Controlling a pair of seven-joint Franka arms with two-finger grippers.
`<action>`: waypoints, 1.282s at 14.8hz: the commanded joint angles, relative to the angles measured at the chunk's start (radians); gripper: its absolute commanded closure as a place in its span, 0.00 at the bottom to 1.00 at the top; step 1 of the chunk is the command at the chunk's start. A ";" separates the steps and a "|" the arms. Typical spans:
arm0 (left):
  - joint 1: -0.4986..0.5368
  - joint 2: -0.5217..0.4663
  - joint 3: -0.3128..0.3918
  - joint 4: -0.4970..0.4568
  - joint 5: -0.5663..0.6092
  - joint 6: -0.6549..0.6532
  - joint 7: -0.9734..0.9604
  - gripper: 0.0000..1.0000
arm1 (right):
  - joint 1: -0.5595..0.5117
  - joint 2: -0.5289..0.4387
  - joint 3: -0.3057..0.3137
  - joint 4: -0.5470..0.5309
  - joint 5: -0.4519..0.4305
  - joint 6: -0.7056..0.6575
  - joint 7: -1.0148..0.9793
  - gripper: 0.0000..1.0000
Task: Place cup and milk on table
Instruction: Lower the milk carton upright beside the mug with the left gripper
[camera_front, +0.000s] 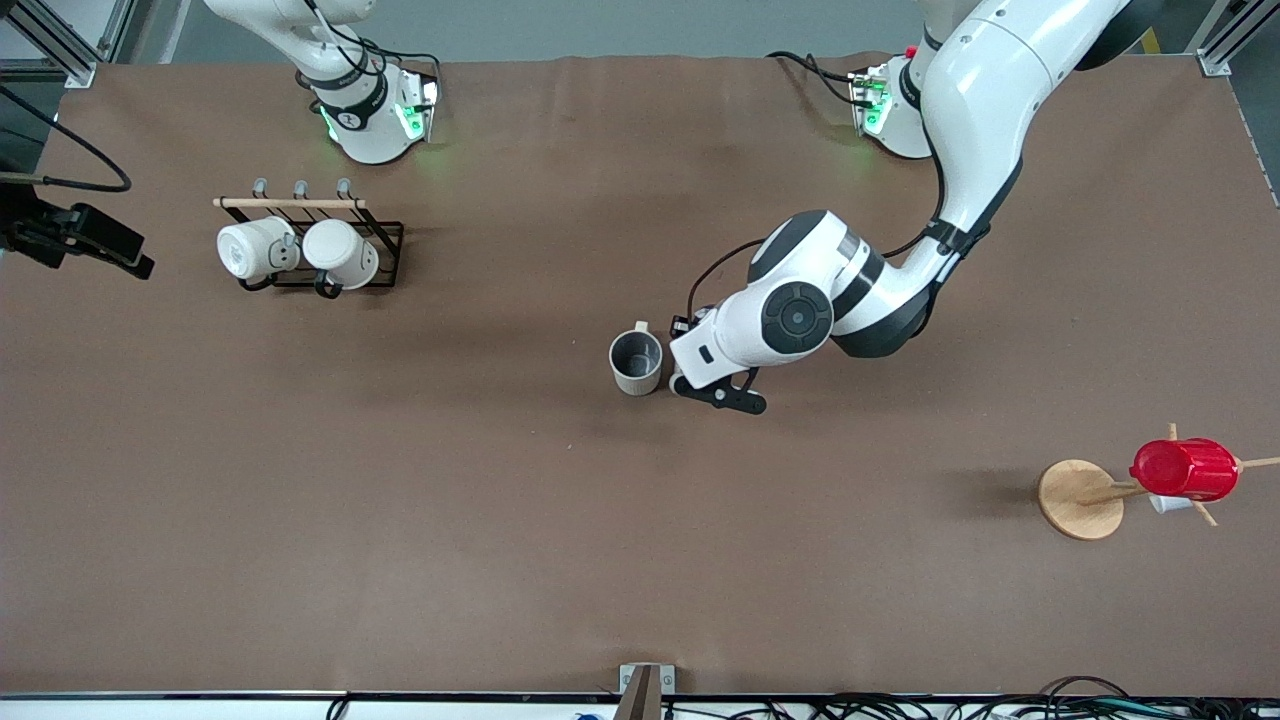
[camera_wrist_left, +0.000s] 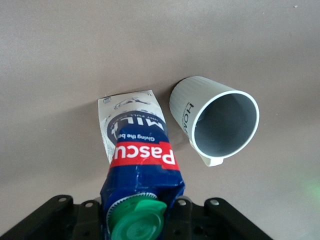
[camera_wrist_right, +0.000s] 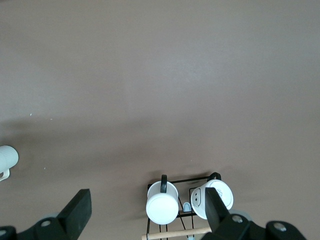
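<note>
The cup (camera_front: 636, 362), a cream-white mug with a dark grey inside, stands upright on the brown table (camera_front: 400, 480) near its middle. My left gripper (camera_front: 702, 378) is right beside it, on the side toward the left arm's end. In the left wrist view the left gripper (camera_wrist_left: 142, 207) is shut on the top of the milk (camera_wrist_left: 142, 155), a blue carton with a green cap. The carton's base is low beside the cup (camera_wrist_left: 220, 122); I cannot tell if it touches the cloth. In the front view the arm hides the milk. My right gripper (camera_wrist_right: 148, 215) is open and empty, high over the mug rack.
A black wire rack (camera_front: 385, 245) with two white mugs (camera_front: 300, 250) stands near the right arm's base. A wooden mug tree (camera_front: 1080, 498) holding a red ribbed cup (camera_front: 1185, 468) stands toward the left arm's end. The black device with a cable (camera_front: 75, 240) in the front view is my right gripper, high above the table.
</note>
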 joint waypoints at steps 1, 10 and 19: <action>-0.009 0.006 -0.004 0.021 0.028 0.001 -0.019 0.53 | -0.002 0.012 -0.005 0.004 0.018 -0.001 -0.015 0.00; 0.017 -0.103 -0.004 0.036 0.028 -0.013 -0.033 0.00 | 0.025 0.029 -0.005 0.021 0.000 -0.004 -0.001 0.00; 0.037 -0.367 0.249 0.003 0.024 -0.267 0.258 0.00 | 0.015 0.026 -0.002 0.021 0.006 0.008 -0.013 0.00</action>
